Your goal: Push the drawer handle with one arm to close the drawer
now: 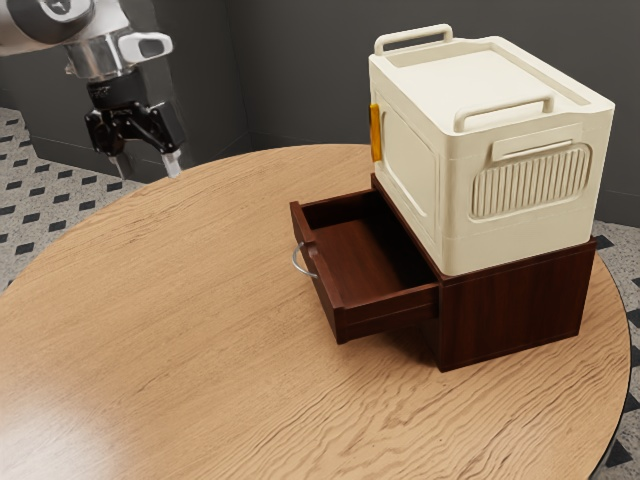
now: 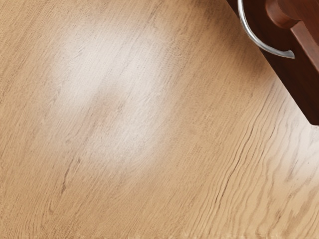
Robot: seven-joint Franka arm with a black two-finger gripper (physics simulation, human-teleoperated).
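Jaws: wide, the two fingertips well apart and pointing down.
Gripper (image 1: 148,168): black, raised in the exterior view's upper left, apart from the handle and the drawer.
Arm (image 1: 97,55): white and grey, coming in from the exterior view's upper left.
Handle (image 1: 294,260): a thin silver arc on the outer face of the drawer front; the wrist view also has its curve, with bare wood beside it.
Drawer (image 1: 320,295): dark reddish-brown, open, sticking out of the chest toward the exterior view's left; its inside is exposed, and its front has a notched top edge. A lower corner of that front is in the wrist view.
Chest (image 1: 510,305): the same dark wood, standing on the table.
Box (image 1: 455,190): cream, resting on top of the chest, with two raised bars on its top and slats on one side.
Strip (image 1: 376,133): orange-yellow, upright on the box, on the side above the drawer.
Table (image 1: 170,310): pale wood, round-edged, grain clear in both views.
Floor (image 1: 18,160): light speckled tiles with dark diamonds.
Wall (image 1: 300,80): dark grey, behind the table.
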